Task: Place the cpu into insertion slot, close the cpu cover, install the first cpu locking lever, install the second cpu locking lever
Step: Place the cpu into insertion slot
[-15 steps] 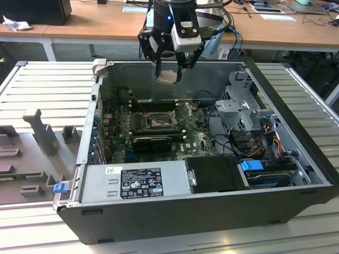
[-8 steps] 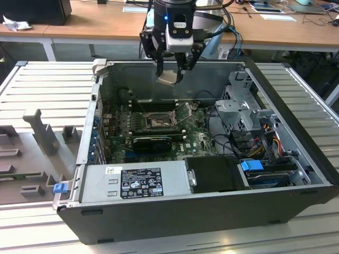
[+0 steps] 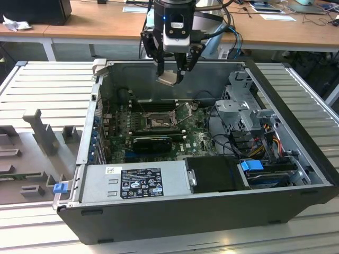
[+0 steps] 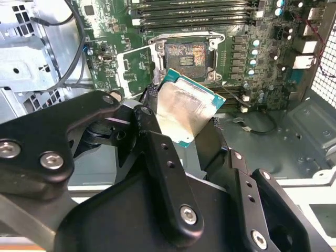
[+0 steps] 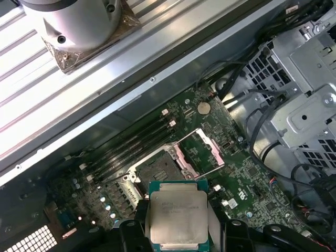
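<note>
The cpu [image 3: 167, 79], a small square chip with a pale metal top and green edge, hangs tilted above the open computer case. My gripper [image 3: 170, 75] is shut on it, one black finger [image 4: 153, 128] on each side. Both wrist views show the cpu [image 4: 184, 107] [image 5: 177, 215] held well above the motherboard. Below it the insertion slot [image 3: 158, 123] [image 4: 185, 54] [image 5: 158, 171] lies bare, its pin field glinting. The cpu cover [image 4: 137, 68] [image 5: 202, 151] is swung up and open beside the slot. I cannot make out how the locking levers stand.
A grey power supply box [image 3: 135, 180] fills the case's near side. A metal drive cage [image 3: 243, 106] with cables stands toward the exterior view's right. Long memory slots [image 4: 194, 13] run beside the socket, and a black card [image 3: 152, 142] lies just in front of it.
</note>
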`<state>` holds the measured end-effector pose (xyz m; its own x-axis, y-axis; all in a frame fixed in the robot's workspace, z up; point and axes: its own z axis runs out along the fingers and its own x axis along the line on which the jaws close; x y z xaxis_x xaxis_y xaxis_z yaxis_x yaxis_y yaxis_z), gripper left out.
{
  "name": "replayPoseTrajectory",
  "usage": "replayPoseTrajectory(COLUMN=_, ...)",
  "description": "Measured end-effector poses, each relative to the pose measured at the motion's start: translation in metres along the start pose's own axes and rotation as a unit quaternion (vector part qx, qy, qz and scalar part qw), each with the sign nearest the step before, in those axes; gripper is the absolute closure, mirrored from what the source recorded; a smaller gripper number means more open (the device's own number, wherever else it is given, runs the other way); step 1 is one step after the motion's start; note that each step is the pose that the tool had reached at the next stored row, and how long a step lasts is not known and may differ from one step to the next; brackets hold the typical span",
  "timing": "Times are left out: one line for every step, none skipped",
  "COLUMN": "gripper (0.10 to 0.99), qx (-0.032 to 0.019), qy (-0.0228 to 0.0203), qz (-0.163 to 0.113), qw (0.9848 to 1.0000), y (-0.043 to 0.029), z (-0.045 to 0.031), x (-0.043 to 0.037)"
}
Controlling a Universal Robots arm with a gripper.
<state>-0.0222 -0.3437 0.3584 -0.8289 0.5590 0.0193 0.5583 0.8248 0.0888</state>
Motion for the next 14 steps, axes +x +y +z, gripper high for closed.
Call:
replayPoseTrajectory(gripper=0.557, qx=0.0001, qy=-0.0001, qz=0.001, qw=1.0000, y=0.0000, z=0.0003, x=0.0000)
replayPoseTrajectory(gripper=0.557, qx=0.0001, qy=-0.0002, qz=0.001, qw=1.0000, y=-0.0001, z=0.0009, x=0.0000)
replayPoseTrajectory(gripper=0.557, qx=0.0003, qy=-0.0003, qz=0.002, qw=1.0000, y=-0.0002, z=0.0019, x=0.0000)
replayPoseTrajectory(gripper=0.557, qx=0.0003, qy=-0.0004, qz=0.002, qw=1.0000, y=-0.0003, z=0.0027, x=-0.0001)
replayPoseTrajectory(gripper=0.557, qx=0.0003, qy=-0.0004, qz=0.002, qw=1.0000, y=-0.0004, z=0.0033, x=-0.0001)
replayPoseTrajectory(gripper=0.557, qx=0.0004, qy=-0.0005, qz=0.003, qw=1.0000, y=-0.0004, z=0.0033, x=-0.0001)
replayPoseTrajectory(gripper=0.557, qx=0.0003, qy=-0.0008, qz=0.006, qw=1.0000, y=-0.0004, z=0.0033, x=-0.0001)
replayPoseTrajectory(gripper=0.557, qx=0.0001, qy=-0.0014, qz=0.014, qw=0.9999, y=-0.0004, z=0.0035, x=0.0000)
replayPoseTrajectory(gripper=0.557, qx=-0.0002, qy=-0.0028, qz=0.029, qw=0.9996, y=-0.0004, z=0.0036, x=-0.0001)
replayPoseTrajectory(gripper=0.557, qx=-0.0004, qy=-0.0037, qz=0.039, qw=0.9992, y=-0.0004, z=0.0037, x=-0.0001)
replayPoseTrajectory(gripper=0.557, qx=-0.0004, qy=-0.0040, qz=0.043, qw=0.9991, y=-0.0006, z=0.0037, x=0.0003)
replayPoseTrajectory(gripper=0.557, qx=-0.0004, qy=-0.0041, qz=0.044, qw=0.9990, y=-0.0010, z=0.0037, x=0.0008)
replayPoseTrajectory(gripper=0.557, qx=-0.0005, qy=-0.0043, qz=0.045, qw=0.9990, y=-0.0019, z=0.0038, x=0.0022)
replayPoseTrajectory(gripper=0.557, qx=-0.0006, qy=-0.0043, qz=0.046, qw=0.9989, y=-0.0026, z=0.0038, x=0.0032)
